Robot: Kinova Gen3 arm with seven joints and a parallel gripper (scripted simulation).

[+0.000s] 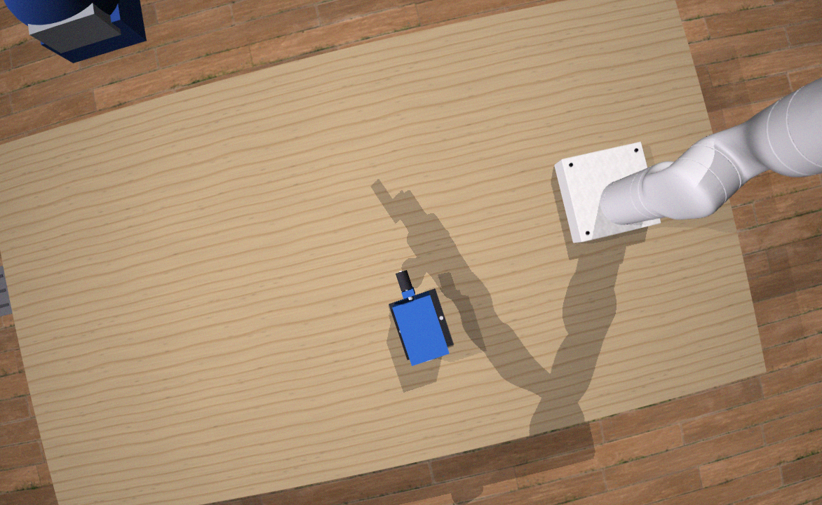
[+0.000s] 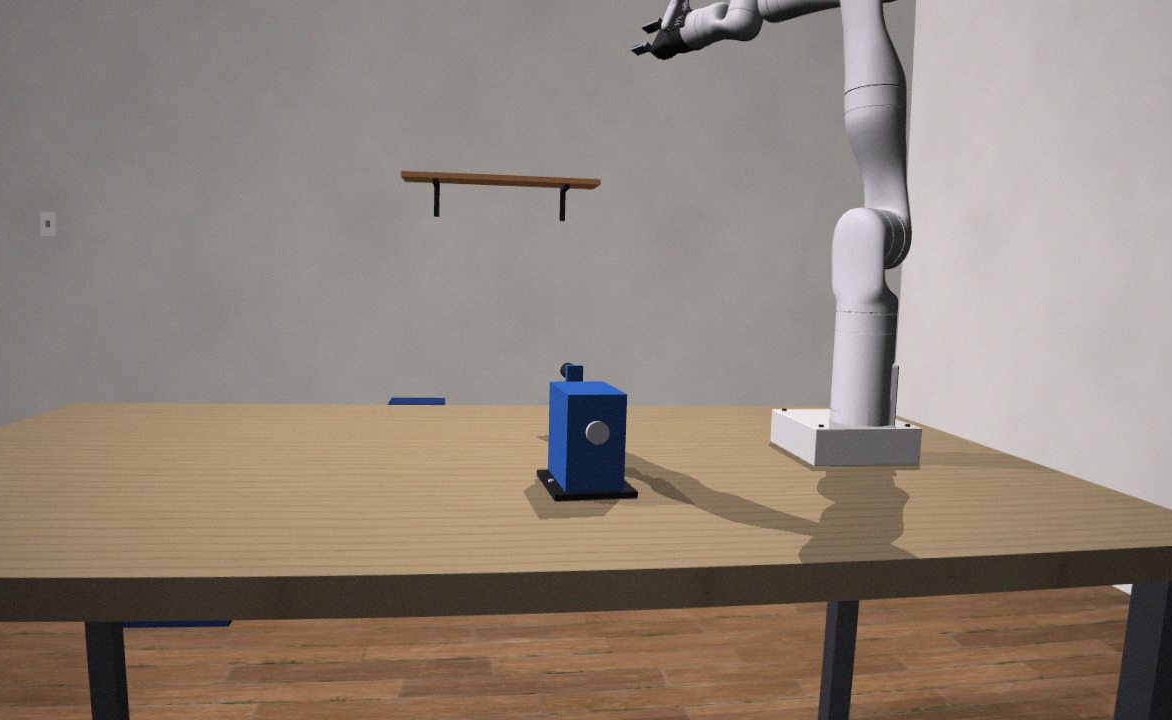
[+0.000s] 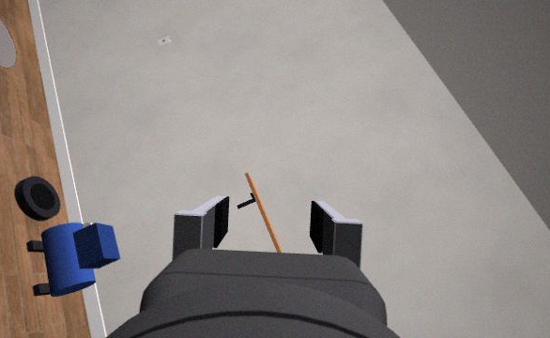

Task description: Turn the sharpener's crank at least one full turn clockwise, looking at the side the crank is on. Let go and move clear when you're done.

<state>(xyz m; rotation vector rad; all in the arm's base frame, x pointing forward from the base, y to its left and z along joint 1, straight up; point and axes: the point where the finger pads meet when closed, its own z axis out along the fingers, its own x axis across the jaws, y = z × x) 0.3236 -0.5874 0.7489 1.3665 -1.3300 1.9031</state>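
The sharpener (image 1: 422, 326) is a blue box on a black base near the middle of the table; it also shows in the exterior view (image 2: 586, 439). Its crank with a dark handle (image 1: 405, 280) sticks out from the far side, at the top (image 2: 569, 370). A grey round disc (image 2: 597, 433) sits on the near face. My gripper (image 2: 653, 47) is open and empty, high above the table, far above the sharpener. In the wrist view the fingers point at the grey wall; the sharpener is not in that view.
The arm's white base block (image 1: 602, 191) is bolted at the table's right side. A wooden wall shelf (image 2: 500, 180) hangs behind. A blue object (image 3: 75, 255) and a black ring (image 3: 37, 198) lie on the floor by the wall.
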